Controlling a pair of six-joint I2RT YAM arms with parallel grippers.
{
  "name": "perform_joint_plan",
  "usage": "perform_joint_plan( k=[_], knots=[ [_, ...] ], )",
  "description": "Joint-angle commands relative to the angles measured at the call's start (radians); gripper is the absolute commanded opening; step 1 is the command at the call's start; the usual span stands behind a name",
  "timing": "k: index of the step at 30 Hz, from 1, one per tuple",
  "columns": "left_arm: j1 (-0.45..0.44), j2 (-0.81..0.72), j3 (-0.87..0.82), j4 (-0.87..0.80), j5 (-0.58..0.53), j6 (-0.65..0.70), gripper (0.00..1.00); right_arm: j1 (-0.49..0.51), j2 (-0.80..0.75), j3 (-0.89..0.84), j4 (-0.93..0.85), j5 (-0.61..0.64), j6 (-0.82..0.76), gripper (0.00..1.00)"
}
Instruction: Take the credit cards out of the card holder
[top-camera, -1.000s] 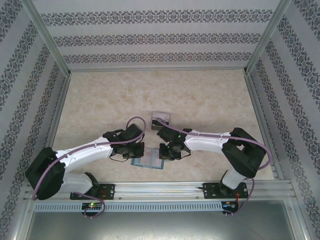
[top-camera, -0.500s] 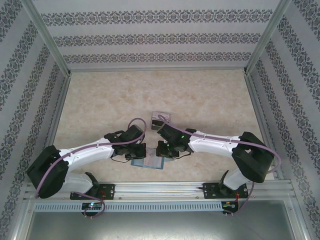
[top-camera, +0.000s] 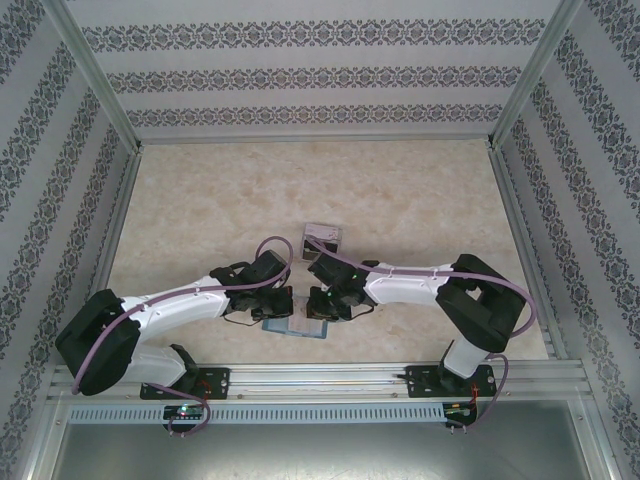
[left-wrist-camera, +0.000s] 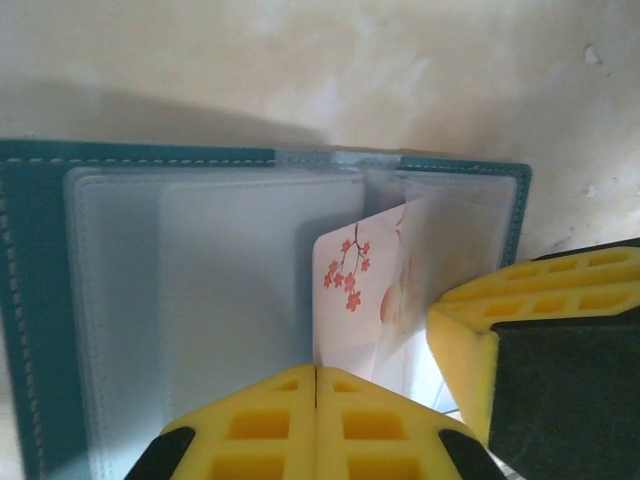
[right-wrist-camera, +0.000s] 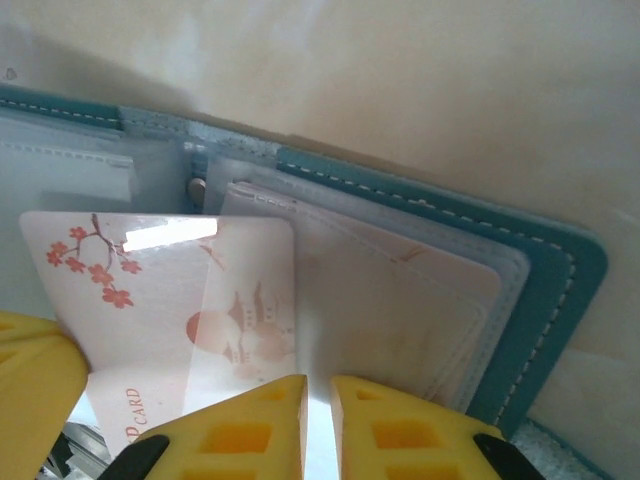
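The teal card holder (top-camera: 300, 328) lies open near the table's front edge, between both wrists. Its teal rim (left-wrist-camera: 30, 300) frames clear pockets. A pale credit card (left-wrist-camera: 350, 290) with red blossoms sticks partway out of a right-hand pocket. My left gripper (left-wrist-camera: 316, 372) is shut, and the card's lower edge runs into the seam between its jaws. In the right wrist view the same card (right-wrist-camera: 150, 300) lies left of my right gripper (right-wrist-camera: 318, 385). That gripper is nearly closed on the edge of a clear pocket of the holder (right-wrist-camera: 560, 270). A right finger (left-wrist-camera: 530, 320) shows beside the card.
A small clear plastic box (top-camera: 322, 238) stands just behind the two wrists. The aluminium rail (top-camera: 320, 375) with the arm bases runs right in front of the holder. Patterned walls close in the table on three sides.
The right arm's elbow swung out to the right and came back in. Both grippers stayed over the holder, which has not moved.
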Motion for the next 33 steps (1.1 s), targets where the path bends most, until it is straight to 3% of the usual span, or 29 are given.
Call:
perform_joint_plan(
  k=[1,16,23,33],
  knots=[
    [0.011,-0.031,0.038,-0.113,-0.072,0.045,0.04,0.009,0.034,0.006,-0.099,0.063,-0.022,0.17],
    [0.017,-0.017,0.14,-0.262,-0.121,0.132,0.04,0.009,0.037,0.025,-0.132,0.072,-0.04,0.17],
    [0.016,0.044,0.162,-0.207,-0.029,0.146,0.06,0.011,0.042,0.029,-0.129,0.068,-0.04,0.17],
    [0.002,0.104,0.168,-0.135,0.052,0.114,0.17,0.012,0.05,0.037,-0.129,0.063,-0.041,0.17]
  ],
)
